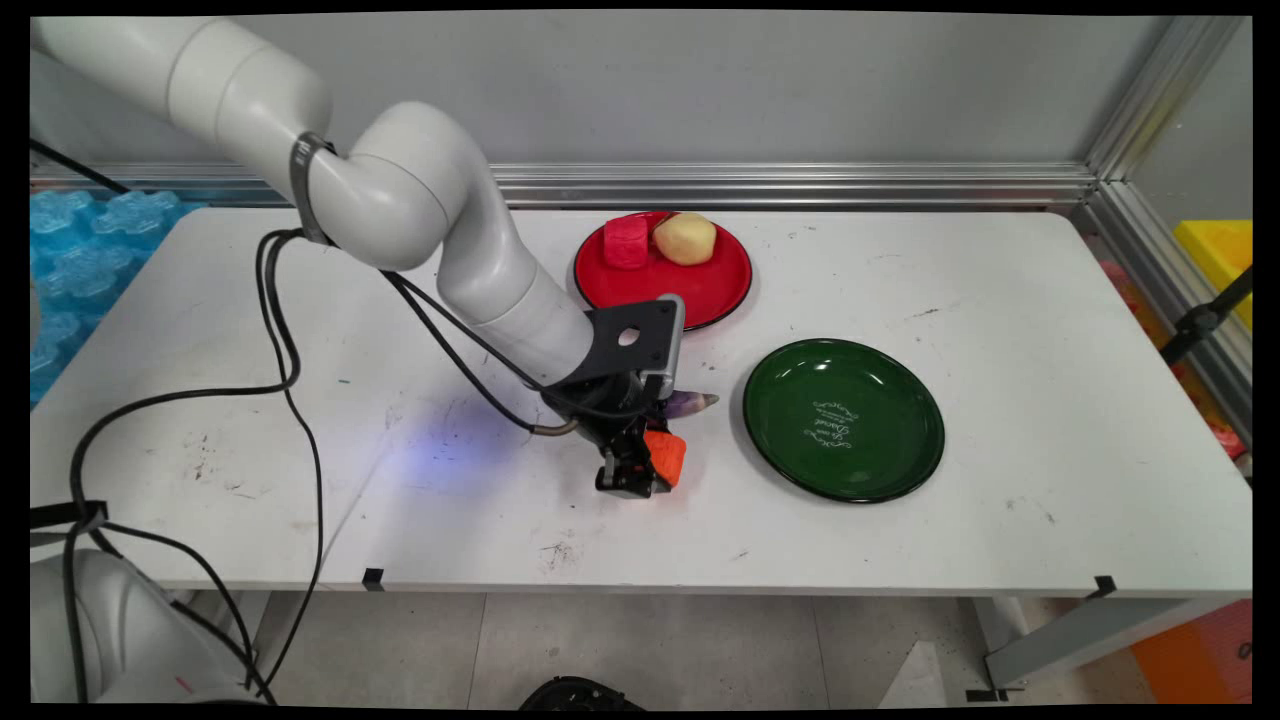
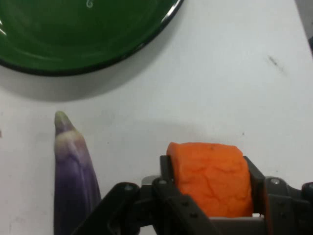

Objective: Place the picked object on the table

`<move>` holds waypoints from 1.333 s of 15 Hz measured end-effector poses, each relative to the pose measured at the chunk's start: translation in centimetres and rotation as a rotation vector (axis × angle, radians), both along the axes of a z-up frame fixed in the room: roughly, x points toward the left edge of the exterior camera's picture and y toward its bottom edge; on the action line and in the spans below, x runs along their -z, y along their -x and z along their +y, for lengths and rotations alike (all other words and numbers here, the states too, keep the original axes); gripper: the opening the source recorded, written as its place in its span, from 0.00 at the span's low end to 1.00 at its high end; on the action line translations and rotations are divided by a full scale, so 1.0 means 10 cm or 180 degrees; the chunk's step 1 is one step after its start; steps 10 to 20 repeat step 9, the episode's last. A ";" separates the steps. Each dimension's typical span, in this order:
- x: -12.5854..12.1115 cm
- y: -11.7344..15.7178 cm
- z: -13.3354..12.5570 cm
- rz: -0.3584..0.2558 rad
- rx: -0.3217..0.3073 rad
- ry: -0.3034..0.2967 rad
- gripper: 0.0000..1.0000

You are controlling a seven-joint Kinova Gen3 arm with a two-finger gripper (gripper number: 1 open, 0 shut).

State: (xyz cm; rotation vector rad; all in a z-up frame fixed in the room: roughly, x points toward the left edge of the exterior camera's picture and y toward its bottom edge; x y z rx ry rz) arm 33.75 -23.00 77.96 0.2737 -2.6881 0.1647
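My black gripper [image 1: 650,470] is low over the table's middle, shut on an orange chunk [image 1: 666,456] that looks like a piece of carrot. In the hand view the orange chunk [image 2: 211,178] sits squeezed between the two fingers [image 2: 166,169], with the gripper [image 2: 210,186] at the bottom edge. A purple eggplant [image 1: 690,403] lies on the table just behind the gripper; in the hand view the eggplant [image 2: 73,176] lies to the left of the fingers. An empty green plate [image 1: 843,418] stands to the right, and its rim [image 2: 93,66] fills the hand view's top.
A red plate [image 1: 700,285] at the back holds a red block [image 1: 626,243] and a yellowish potato [image 1: 686,239]. Black cables [image 1: 290,370] hang from the arm over the table's left part. Blue moulded trays [image 1: 80,250] lie beyond the left edge.
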 end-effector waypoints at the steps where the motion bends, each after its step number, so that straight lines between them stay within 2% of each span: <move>1: 0.03 0.00 0.00 -0.0011 0.0004 -0.0010 0.00; 3: 0.08 0.01 0.00 -0.0014 0.0019 -0.0026 0.00; 4: 0.08 0.01 0.00 -0.0011 0.0028 -0.0027 1.00; 9: 0.00 -0.04 0.02 0.0067 0.0076 0.0003 1.00; 20: 0.00 -0.04 0.02 0.0067 0.0076 0.0003 1.00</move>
